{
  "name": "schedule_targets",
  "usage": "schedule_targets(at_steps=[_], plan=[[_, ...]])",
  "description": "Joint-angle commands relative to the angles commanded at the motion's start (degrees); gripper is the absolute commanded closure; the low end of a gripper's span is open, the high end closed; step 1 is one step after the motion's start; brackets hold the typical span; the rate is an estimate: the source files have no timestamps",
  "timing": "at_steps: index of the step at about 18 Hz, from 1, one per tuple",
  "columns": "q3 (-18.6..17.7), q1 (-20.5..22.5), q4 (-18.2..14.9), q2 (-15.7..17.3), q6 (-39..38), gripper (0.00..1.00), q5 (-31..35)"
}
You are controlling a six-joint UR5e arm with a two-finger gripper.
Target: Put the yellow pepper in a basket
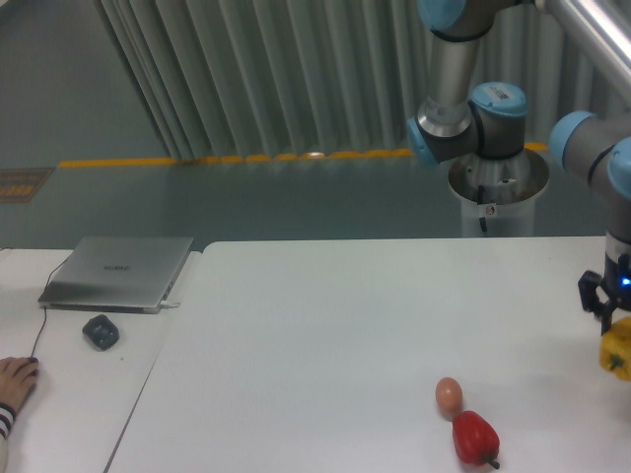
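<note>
Over at the right edge of the tabletop [345, 315], the gripper [616, 330] hangs down from the arm [463, 89], and its fingers are clamped on the yellow pepper [617, 348], gripping it at the top. The pepper is up off the white surface, partly cut off by the frame's right border, so only its left side shows. A small blue light glows on the wrist just above the fingers.

Down near the front edge, right of centre, sits the tan egg [449, 395], and just beside it, toward the front, lies the red pepper [474, 438] with its dark stem pointing right. The two look as if they touch, or very nearly; it's hard to call from here. Both are well apart from the yellow pepper.

On the left, on a separate side table [69, 394], a closed silver laptop [118, 272] rests at the back, a dark mouse [101, 331] just in front of it. A person's hand [14, 379] lies at the far left edge of that table, a thin cable running beside it.

No basket can be made out anywhere in this view
</note>
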Motion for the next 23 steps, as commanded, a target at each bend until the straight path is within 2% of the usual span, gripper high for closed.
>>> schedule_targets(at_steps=[4, 7, 10, 12, 15, 18, 21, 22, 23], plan=[[0.2, 2.0, -0.7, 0.4, 9.2, 0.63, -0.1], [0.3, 4.8, -0.5, 0.9, 21.0, 0.62, -0.3], [0.4, 6.9, -0.1, 0.9, 29.6, 0.62, -0.4], [0.3, 7.6, 0.3, 0.6, 32.9, 0.62, -0.3], [-0.1, 9.5, 3.0, 0.1, 36.4, 0.62, -0.5], [0.0, 11.2, 3.2, -0.6, 43.9, 0.62, -0.4], [-0.2, 12.8, 4.9, -1.2, 49.4, 0.62, -0.4], [-0.2, 13.4, 5.2, -1.5, 52.0, 0.60, -0.5], [-0.2, 14.5, 5.8, -1.9, 54.8, 0.53, -0.7]])
